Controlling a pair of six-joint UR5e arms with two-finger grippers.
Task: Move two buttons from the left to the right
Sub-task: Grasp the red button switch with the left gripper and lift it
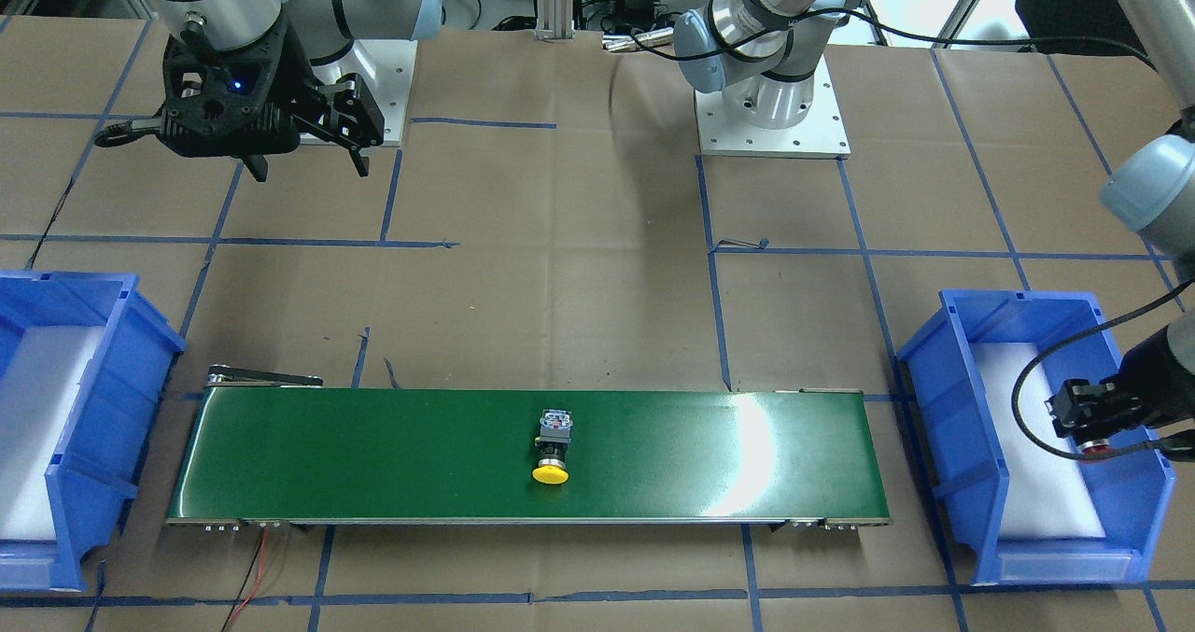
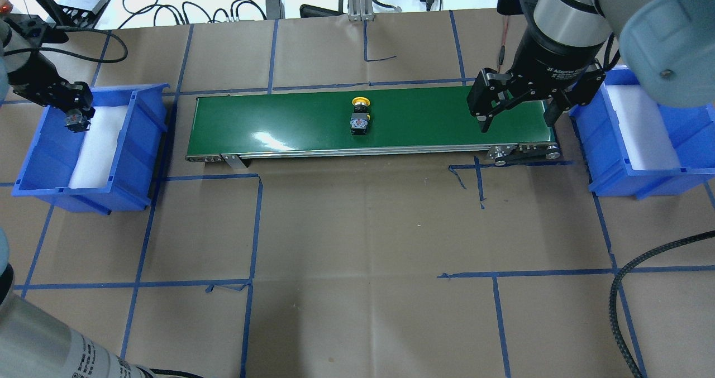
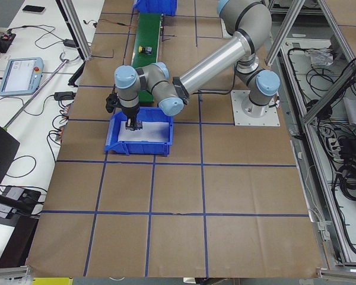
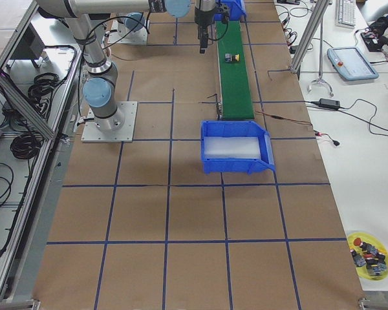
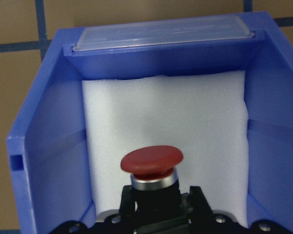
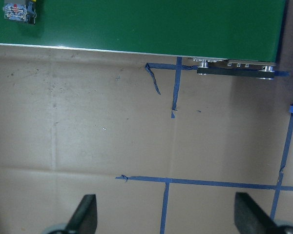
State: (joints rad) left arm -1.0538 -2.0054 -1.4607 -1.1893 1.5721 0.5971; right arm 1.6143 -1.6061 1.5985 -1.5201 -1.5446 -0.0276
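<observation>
The red-capped button (image 5: pixel 152 163) sits between the fingers of my left gripper (image 5: pixel 158 201), which is shut on its black body above the white foam of the left blue bin (image 2: pixel 33 160). The overhead view shows that gripper (image 2: pixel 74 120) above the bin. The yellow-capped button (image 2: pixel 360 115) lies on its side near the middle of the green conveyor belt (image 2: pixel 268 121), cap toward the far edge. My right gripper (image 2: pixel 516 122) hangs open and holds nothing, over the bare table beside the belt and well apart from the yellow button.
The right blue bin (image 2: pixel 614 160) with white foam stands just past the belt's right end. Blue tape lines cross the brown paper table. A yellow dish (image 4: pixel 368 255) of small parts sits on the side bench, far from the arms.
</observation>
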